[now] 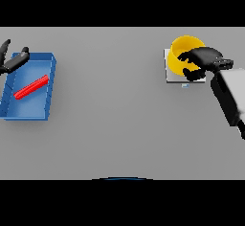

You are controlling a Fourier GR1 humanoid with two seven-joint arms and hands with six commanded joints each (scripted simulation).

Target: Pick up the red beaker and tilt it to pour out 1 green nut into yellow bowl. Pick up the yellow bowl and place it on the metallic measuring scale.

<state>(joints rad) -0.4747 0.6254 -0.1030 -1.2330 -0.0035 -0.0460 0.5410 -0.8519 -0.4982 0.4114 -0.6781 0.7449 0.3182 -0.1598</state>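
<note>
Curling round the near rim of the yellow bowl (184, 52), my right-hand fingers (191, 72) hook over its edge while the rest of my right hand (205, 60) sits against the bowl's right side. That grip makes sense to me: holding the rim keeps the bowl level as it sits over the scale (172, 74), the pale metallic plate showing at the bowl's left and lower edges. So the bowl is on that plate, or a breath above it; I cannot tell which from up here. My judgement: the placing step is nearly finished, with only the let-go left.

Out from there, my right forearm (228, 96) runs down toward the lower right edge.

Far across the grey table (119, 124), my left hand (12, 60) hangs over the upper left corner of a blue tray (50, 86), fingers relaxed and spread, holding nothing, kept well apart so it stays out of the way.

Inside the tray lies the red beaker (31, 87), slanted from side to side.

Count time: one bowl, one scale, one tray, one red beaker. A green nut? I cannot see one; the bowl's inside is partly hidden by my own hand.
</note>
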